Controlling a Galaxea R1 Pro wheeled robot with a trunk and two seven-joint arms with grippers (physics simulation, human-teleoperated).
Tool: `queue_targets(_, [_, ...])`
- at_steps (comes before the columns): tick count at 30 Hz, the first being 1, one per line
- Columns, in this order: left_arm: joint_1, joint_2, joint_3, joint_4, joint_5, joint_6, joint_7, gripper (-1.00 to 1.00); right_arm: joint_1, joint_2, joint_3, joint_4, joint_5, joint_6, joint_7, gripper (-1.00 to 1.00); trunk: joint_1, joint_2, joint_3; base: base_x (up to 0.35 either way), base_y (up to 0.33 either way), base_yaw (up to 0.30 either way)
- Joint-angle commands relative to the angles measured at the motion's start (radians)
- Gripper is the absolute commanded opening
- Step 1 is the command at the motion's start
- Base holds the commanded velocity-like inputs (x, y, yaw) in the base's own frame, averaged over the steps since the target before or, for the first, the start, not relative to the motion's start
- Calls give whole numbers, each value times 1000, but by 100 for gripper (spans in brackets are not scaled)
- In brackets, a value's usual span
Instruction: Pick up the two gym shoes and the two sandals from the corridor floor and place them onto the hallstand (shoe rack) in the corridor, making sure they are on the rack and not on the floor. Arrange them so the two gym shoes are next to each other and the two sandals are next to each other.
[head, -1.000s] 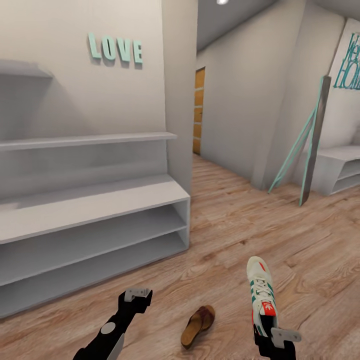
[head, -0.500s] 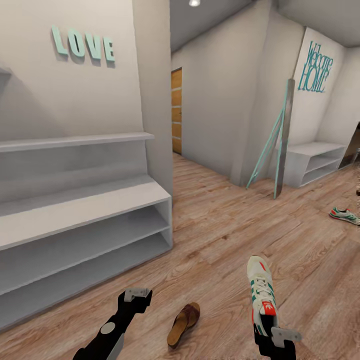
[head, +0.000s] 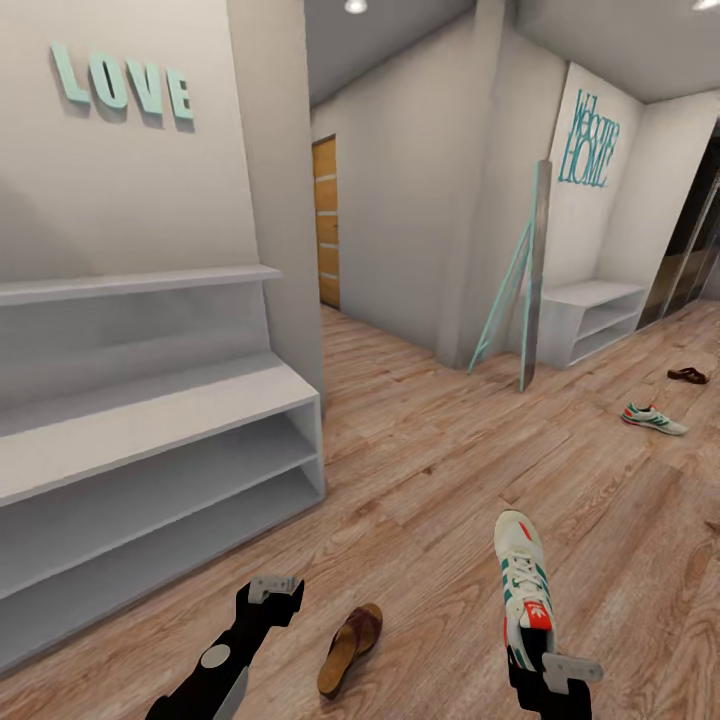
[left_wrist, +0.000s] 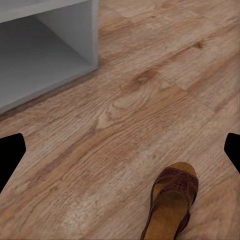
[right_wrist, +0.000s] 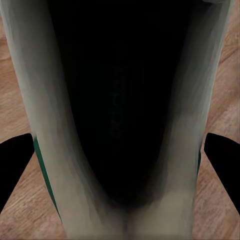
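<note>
My right gripper (head: 545, 668) is shut on the heel of a white gym shoe (head: 520, 578) with green stripes, held toe-forward above the corridor floor (head: 430, 470). In the right wrist view the shoe's dark opening (right_wrist: 120, 100) sits between the fingers. A brown sandal (head: 348, 636) lies on the floor between my arms, close ahead of the open, empty left gripper (head: 272, 592); the left wrist view shows that sandal (left_wrist: 172, 200). The pale-grey hallstand (head: 150, 410) stands at left with bare shelves. Far right on the floor lie the second gym shoe (head: 654, 418) and the second sandal (head: 688, 375).
A teal-framed panel (head: 528, 275) leans on the far wall beside a low white two-shelf bench (head: 590, 315). A wooden door (head: 325, 222) closes the corridor's far end. The hallstand's end panel (left_wrist: 92, 35) stands close to the left gripper.
The head view has swung to the right, so the hallstand slid left in the picture and the far gym shoe and far sandal came into sight. Both grippers and the held shoe look unchanged.
</note>
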Motion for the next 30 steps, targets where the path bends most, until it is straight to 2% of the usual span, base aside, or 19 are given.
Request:
queue_targets(1, [-1,0,-1,1,2,-3,-2,100,-1,0,0,0,2,-3,-3,-100,0,0,-1,0,0,-12])
queue_targets(11, [-1,0,-2,0,2,-6,-2,100,-1,0,0,-9,2,-1,-2,-100,0,0,-1,0,0,-2])
queue_targets(18, [-1,10,-1,1,-2,-6,-2,100,-1,1,1,-16,1,-1,-2,-100,0,0,-1,0,0,0])
queue_targets(19, [-1,18,-4,27,-6,-8,-4,100,-1,1,1,-36,1,2,-2,-100,0,0,-1,0,0,0])
queue_targets(23, [-2,20,-5,61,-8,-7,-4,100,-2,-1,1,-137,2,12,-2,-100,0,0,-1,0,0,0])
queue_targets(25, [-2,20,-6,66,-8,-5,-4,100,-2,-2,1,-191,2,38,-2,-100,0,0,-1,0,0,0])
queue_targets(26, [-5,20,-6,70,-9,2,-2,100,-2,-3,0,-285,2,123,-2,-100,0,0,-1,0,0,0])
queue_targets(30, [-11,19,-7,72,-7,8,14,100,-2,-4,-1,-420,2,269,-1,-100,0,0,-1,0,0,0])
